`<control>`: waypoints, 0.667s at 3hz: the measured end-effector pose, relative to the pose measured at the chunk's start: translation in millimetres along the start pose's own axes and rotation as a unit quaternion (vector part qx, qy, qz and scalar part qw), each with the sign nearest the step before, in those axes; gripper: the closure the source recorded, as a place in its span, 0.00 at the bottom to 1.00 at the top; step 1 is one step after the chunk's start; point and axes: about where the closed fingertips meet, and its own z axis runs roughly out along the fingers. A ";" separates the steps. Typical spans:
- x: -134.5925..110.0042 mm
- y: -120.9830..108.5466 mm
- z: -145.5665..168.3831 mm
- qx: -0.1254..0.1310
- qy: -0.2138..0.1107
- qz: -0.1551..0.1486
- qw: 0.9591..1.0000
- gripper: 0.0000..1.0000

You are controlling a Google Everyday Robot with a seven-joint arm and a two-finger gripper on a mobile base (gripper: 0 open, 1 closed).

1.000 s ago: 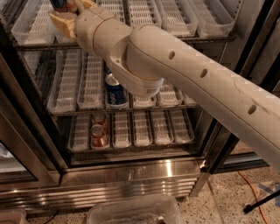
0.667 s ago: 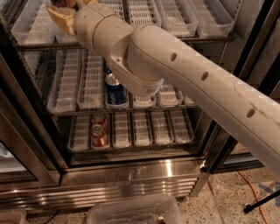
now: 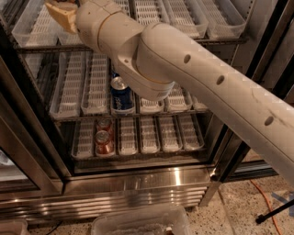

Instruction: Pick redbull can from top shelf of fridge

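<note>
My gripper sits at eleven o'clock in my view, over the trays of the top shelf of the fridge; I cannot tell its grip. The redbull can is hidden from me, so I cannot tell its axis. A blue can stands upright one shelf below.

No legible text or labels

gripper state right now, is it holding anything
Gripper: at the left end of the top shelf of the fridge; closed; whether it is holding something cannot be told.
</note>
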 end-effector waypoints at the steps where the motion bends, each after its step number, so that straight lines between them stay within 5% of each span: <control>1: -3.8 3.8 -4.7 -0.015 0.005 0.006 1.000 1.00; 2: -6.0 9.8 -12.6 -0.030 0.018 0.012 0.999 1.00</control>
